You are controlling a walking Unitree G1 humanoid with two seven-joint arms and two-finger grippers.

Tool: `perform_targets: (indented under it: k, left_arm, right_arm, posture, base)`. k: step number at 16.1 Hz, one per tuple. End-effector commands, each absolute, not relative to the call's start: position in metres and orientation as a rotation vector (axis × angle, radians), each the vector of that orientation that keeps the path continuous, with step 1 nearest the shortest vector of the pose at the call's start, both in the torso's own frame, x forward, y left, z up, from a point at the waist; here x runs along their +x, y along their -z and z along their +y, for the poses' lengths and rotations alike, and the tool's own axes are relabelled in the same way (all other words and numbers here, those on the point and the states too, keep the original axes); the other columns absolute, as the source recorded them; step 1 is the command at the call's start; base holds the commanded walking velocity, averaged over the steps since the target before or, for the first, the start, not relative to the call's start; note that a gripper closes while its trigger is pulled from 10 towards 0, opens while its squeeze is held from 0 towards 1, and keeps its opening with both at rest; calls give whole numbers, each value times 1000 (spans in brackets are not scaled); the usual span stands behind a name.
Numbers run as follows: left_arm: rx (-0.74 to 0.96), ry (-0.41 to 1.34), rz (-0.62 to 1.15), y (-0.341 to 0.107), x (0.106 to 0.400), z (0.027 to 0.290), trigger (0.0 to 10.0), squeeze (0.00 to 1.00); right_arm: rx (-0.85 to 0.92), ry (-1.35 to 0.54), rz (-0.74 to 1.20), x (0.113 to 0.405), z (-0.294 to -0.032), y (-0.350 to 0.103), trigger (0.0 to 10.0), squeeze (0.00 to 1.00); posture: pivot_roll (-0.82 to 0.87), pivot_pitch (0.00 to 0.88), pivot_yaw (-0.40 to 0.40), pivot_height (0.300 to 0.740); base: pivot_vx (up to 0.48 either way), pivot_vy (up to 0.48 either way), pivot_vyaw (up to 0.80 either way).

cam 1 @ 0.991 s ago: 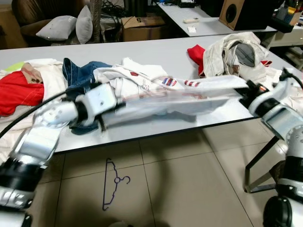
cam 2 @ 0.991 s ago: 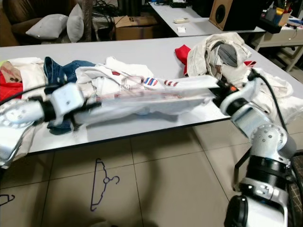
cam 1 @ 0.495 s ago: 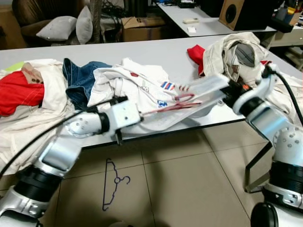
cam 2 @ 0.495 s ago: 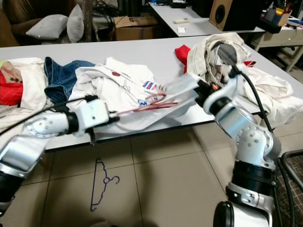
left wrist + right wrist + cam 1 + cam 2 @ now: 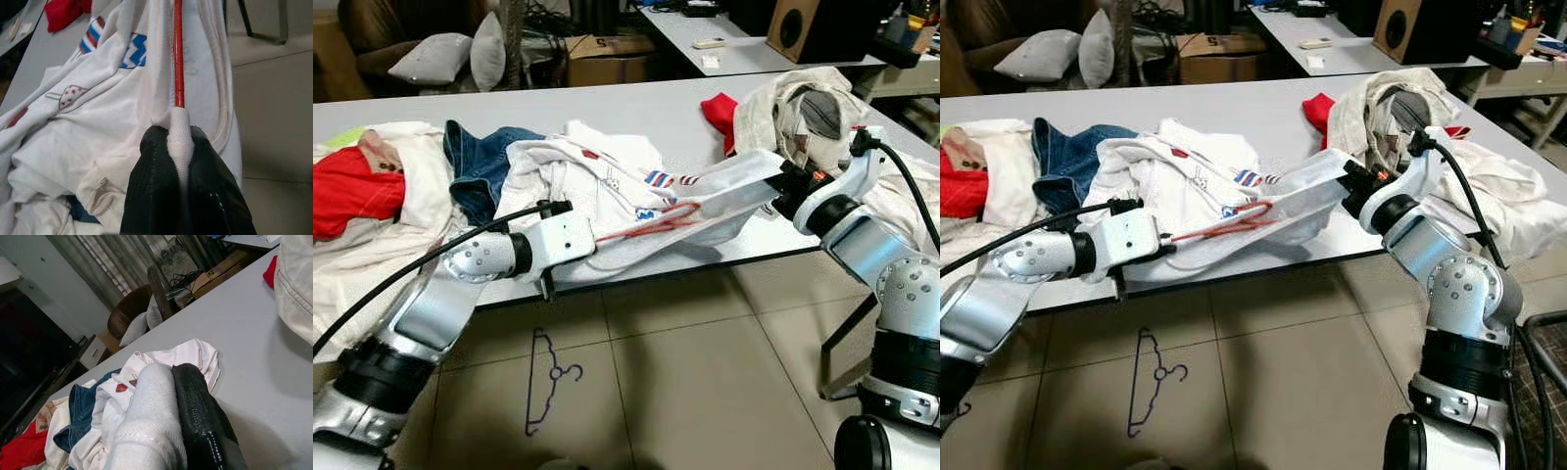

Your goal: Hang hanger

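The red hanger lies bare in view at the opening of the white shirt (image 5: 607,186) at the front edge of the grey table (image 5: 636,108), stretched between my two arms. My left gripper (image 5: 182,147) is clamped on the hanger's end through a fold of the shirt; in the left wrist view the red rod runs straight out from between the black fingers (image 5: 151,196), with cloth wrapped around it at the pinch. My right gripper (image 5: 781,188) is on the other side, over the table's front right edge, its fingers closed on a bunched part of the same shirt, which I see pressed against the black finger (image 5: 200,421) in the right wrist view. So the hanger lies between the grippers, touching the left one and reaching toward the right one, tilted slightly up toward the right.

On the table behind I see blue jeans (image 5: 480,162), a red garment (image 5: 352,191) at the far left and a beige jacket (image 5: 803,108) at the right. A second, dark wire hanger (image 5: 548,382) lies on the tiled floor (image 5: 705,372) below the left arm.
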State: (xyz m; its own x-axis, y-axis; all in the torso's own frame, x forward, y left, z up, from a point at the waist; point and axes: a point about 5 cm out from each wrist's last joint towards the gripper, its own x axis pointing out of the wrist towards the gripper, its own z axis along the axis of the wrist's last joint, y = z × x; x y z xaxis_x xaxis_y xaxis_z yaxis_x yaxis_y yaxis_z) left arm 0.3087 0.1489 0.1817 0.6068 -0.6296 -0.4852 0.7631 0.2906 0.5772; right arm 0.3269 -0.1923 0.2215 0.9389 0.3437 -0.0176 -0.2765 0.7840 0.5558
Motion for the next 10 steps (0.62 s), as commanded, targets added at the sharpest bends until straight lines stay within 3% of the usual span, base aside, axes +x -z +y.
perform_targets:
  k: [1, 2, 3, 4, 6, 10]
  left_arm:
    - [870, 907, 146, -193, 313, 150, 0, 0]
    - [865, 944, 127, -196, 311, 146, 0, 0]
    - [884, 1038, 114, -196, 305, 140, 0, 0]
    - [880, 1072, 117, -196, 301, 139, 0, 0]
    - [814, 1190, 129, -199, 293, 135, 0, 0]
    - [798, 1258, 204, -203, 295, 144, 0, 0]
  right_arm:
    - [534, -321, 126, 329, -195, -224, 0, 0]
    - [468, -315, 165, 329, -195, -218, 10000, 0]
    - [436, -326, 189, 332, -195, -213, 10000, 749]
    - [431, -328, 194, 333, -196, -212, 10000, 1000]
    - [326, -466, 219, 335, -198, -214, 10000, 1000]
    - [77, -803, 330, 319, -205, -218, 10000, 1000]
  posture:
    - [-38, 0, -17, 740]
    - [-38, 0, -17, 740]
    - [-39, 0, -15, 740]
    - [-39, 0, -15, 740]
    - [-39, 0, -11, 740]
    - [-49, 0, -8, 740]
  base:
    - [0, 0, 0]
    - [0, 0, 0]
    - [0, 0, 0]
    - [0, 0, 0]
    - [0, 0, 0]
    - [0, 0, 0]
